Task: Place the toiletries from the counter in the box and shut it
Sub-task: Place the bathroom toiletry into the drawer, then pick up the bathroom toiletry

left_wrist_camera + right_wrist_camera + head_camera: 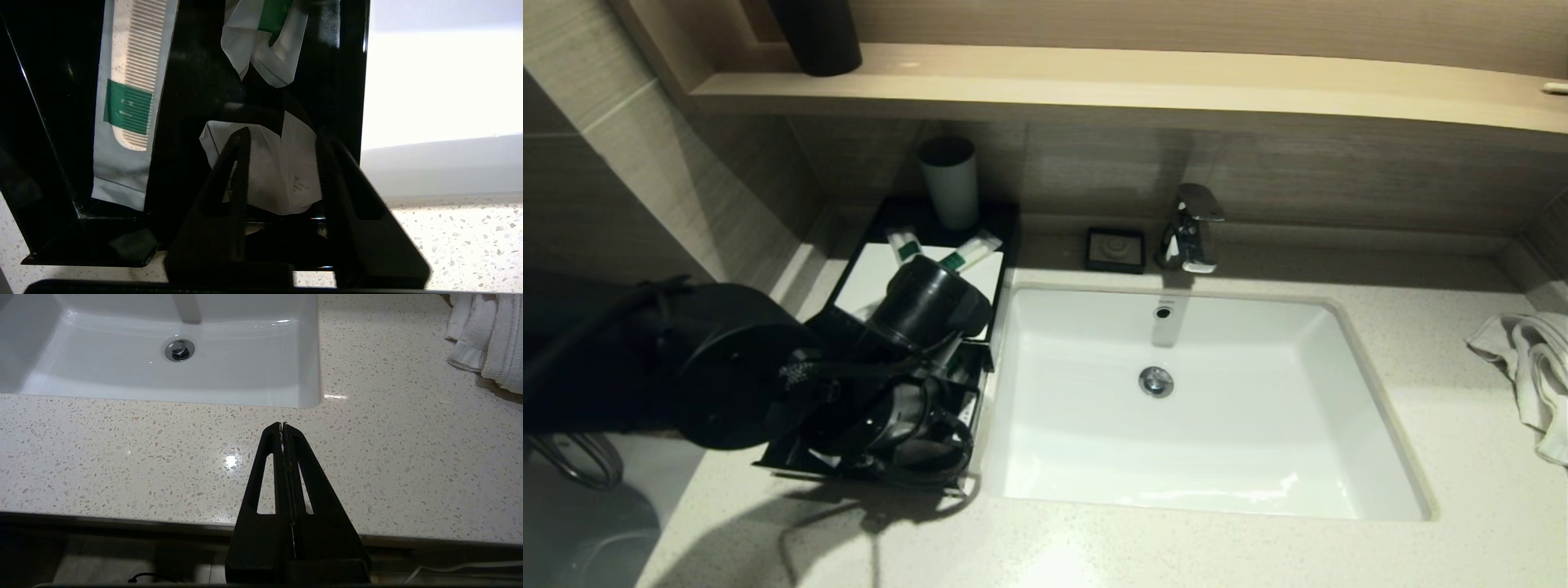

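the left gripper (282, 171) hangs low over the pulled-out drawer (192, 61) of the black box (1005, 237), at the left end of the counter (1462, 457) beside the sink (1372, 384). its fingers (239, 171) stand partly apart, straddling a short white packet (282, 175) that lies on the drawer floor directly beneath them; the packet looks loose rather than pinched, so i judge it to be just let go or about to be, though contact with the pads cannot be ruled out. the right gripper (282, 428) is parked well away over the counter's front edge, near the sink's front corner, fingers pressed together on nothing, so the left arm is plainly the nearer one.

the relation that matters next: the drawer stands open toward the front of the counter, its front lip (90, 249) on the near side of the gripper, and its long axis runs away from the gripper toward the box body. closing would mean pushing that lip back along this axis, once the remaining items are in.

counts: in the drawer, one wrapped comb (128, 102) with a green label, lying lengthwise along the drawer, and two short packets, the second (265, 41) further in. on the box's white top panel (870, 273), two slim tubes (968, 251) with green bands lie in front of one grey cup (949, 181). elsewhere: one soap dish (1116, 249), one tap (1192, 229), one towel (1531, 359).
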{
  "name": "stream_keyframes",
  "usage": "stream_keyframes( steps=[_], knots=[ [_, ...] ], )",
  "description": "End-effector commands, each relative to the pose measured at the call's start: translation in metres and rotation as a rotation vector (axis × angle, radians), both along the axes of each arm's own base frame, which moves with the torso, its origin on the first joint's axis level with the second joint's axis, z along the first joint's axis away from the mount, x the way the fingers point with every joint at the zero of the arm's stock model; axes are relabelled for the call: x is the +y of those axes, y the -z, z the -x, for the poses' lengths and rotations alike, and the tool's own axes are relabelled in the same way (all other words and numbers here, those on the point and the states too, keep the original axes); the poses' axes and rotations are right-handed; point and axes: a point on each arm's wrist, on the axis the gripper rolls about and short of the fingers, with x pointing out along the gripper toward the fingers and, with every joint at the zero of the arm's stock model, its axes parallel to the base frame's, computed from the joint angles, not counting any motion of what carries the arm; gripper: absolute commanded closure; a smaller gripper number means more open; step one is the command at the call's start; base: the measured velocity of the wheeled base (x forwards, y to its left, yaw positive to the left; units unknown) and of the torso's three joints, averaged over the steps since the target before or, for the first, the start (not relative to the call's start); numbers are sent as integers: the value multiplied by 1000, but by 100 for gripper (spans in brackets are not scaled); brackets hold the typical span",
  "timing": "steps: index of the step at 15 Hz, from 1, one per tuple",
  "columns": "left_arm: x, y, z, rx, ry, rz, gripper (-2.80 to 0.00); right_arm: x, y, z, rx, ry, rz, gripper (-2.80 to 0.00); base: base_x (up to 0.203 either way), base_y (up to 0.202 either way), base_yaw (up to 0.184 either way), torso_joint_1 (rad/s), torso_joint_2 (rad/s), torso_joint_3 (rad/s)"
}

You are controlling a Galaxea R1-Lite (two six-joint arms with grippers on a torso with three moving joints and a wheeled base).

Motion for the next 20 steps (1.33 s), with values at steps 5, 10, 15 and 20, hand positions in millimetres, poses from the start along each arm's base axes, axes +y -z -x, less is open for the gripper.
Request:
stream_keyframes(
  steps=[5,10,15,20],
  knots=[
    [2,-15,1,-62,-11,41,-280,0,0,0,0,0,-1,0,0,0,0,0,0,0],
    [7,-53,3,-189,-25,125,-280,0,0,0,-1,0,1,0,0,0,0,0,0,0],
    [23,-68,-6,-241,-58,115,0,0,0,0,-1,0,0,0,0,0,0,0,0,0],
    [62,-83,-37,-334,-158,68,0,0,0,0,0,0,0,0,0,0,0,0,0,0]
  ],
)
